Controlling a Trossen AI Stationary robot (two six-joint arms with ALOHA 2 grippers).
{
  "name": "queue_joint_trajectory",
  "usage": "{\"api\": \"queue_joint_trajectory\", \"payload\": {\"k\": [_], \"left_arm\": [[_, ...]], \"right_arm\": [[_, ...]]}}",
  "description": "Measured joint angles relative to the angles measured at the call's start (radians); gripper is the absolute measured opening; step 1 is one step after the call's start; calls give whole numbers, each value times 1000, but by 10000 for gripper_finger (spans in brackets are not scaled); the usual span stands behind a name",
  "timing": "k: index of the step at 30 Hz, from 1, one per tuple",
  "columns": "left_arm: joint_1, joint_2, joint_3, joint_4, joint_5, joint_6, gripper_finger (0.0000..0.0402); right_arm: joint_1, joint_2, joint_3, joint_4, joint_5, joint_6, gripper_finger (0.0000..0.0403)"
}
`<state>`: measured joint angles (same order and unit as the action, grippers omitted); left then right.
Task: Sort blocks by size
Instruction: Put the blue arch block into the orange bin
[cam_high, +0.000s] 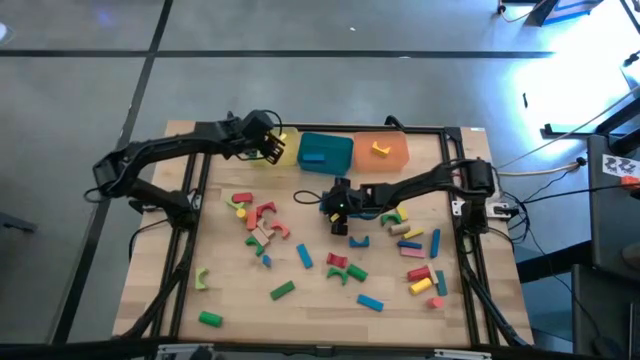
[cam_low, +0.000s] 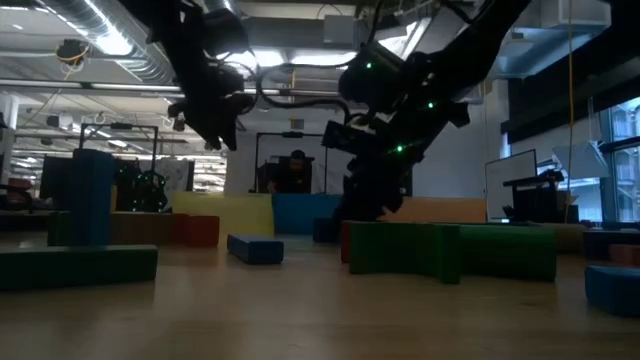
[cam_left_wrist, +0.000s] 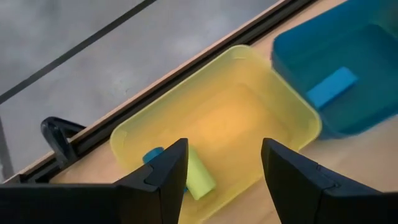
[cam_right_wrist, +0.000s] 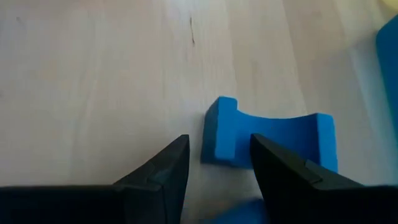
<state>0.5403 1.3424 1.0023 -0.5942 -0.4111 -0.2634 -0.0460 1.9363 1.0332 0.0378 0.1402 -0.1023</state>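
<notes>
Three trays, yellow (cam_high: 285, 152), teal (cam_high: 325, 150) and orange (cam_high: 382, 150), line the table's (cam_high: 230, 310) far edge, while blocks (cam_high: 350, 270) lie scattered across the middle and near half. The left gripper (cam_left_wrist: 221, 165) hangs over the yellow tray, fingers parted and empty, a pale green cylinder (cam_left_wrist: 198, 177) and a small blue piece (cam_left_wrist: 152, 155) lying below. The right gripper (cam_right_wrist: 217, 163) reaches low over mid-table, fingers open and empty just short of a blue arch (cam_right_wrist: 270, 140) lying flat on bare wood.
</notes>
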Motion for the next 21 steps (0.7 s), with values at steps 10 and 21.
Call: {"api": "queue_joint_trajectory", "payload": {"k": [10,21], "left_arm": [[-64,-17,0,0,1,-3,182],[-128,-21,0,-4,1,1,182]], "right_arm": [[0,12,2,42,6,-11,66],[0,-13,55,-70,-1,-45,43]]}}
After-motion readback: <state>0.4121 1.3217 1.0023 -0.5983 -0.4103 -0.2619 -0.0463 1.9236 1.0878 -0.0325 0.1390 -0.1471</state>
